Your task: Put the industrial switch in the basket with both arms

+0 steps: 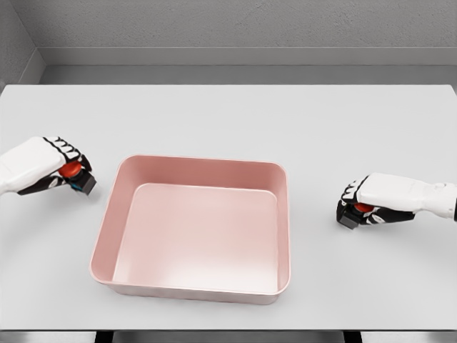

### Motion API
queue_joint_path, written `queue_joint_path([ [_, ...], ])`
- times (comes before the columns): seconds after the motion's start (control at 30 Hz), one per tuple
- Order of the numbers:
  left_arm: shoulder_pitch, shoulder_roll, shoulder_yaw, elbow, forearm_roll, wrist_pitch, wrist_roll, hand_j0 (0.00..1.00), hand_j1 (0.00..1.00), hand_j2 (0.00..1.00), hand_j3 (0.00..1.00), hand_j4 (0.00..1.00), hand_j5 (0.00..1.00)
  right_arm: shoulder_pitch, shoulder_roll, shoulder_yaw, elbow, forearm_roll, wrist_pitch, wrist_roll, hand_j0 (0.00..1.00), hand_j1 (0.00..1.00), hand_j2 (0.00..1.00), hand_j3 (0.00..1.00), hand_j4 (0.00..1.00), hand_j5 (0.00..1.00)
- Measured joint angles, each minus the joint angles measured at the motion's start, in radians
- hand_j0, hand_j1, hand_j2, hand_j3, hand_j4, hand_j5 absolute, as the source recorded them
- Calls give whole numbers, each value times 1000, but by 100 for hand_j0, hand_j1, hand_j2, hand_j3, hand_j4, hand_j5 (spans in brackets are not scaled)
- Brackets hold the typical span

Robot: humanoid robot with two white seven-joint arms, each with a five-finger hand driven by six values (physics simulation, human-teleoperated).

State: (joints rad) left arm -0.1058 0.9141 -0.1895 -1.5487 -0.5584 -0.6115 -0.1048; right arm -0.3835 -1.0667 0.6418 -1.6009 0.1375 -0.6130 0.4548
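Each hand is closed around one industrial switch: the left hand holds a switch just off the left wall of the pink basket, and the right hand presses another switch on the table to the basket's right. They look like small, rigid, light boxes, best gripped on the dark sides below the red button. The fingers hide most of both bodies, so I cannot tell the exact shape.

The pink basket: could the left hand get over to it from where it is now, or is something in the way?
Probably yes. The left hand, closed on a red-buttoned switch, sits just left of the pink basket with only bare white table between. The basket's top is open and it holds nothing.
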Motion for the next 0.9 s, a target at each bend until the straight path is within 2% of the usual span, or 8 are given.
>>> queue_joint_path([
  [0.47, 9, 56, 37, -107, 112, 0, -3, 48, 48, 48, 48, 48, 48, -87, 26, 1, -4, -2, 0, -2, 47, 47, 47, 47, 47, 47],
  [0.9, 29, 76, 73, -181, 169, 0, -4, 48, 48, 48, 48, 48, 48, -137, 60, 1, -31, -3, 0, -2, 46, 46, 46, 46, 46, 46],
])
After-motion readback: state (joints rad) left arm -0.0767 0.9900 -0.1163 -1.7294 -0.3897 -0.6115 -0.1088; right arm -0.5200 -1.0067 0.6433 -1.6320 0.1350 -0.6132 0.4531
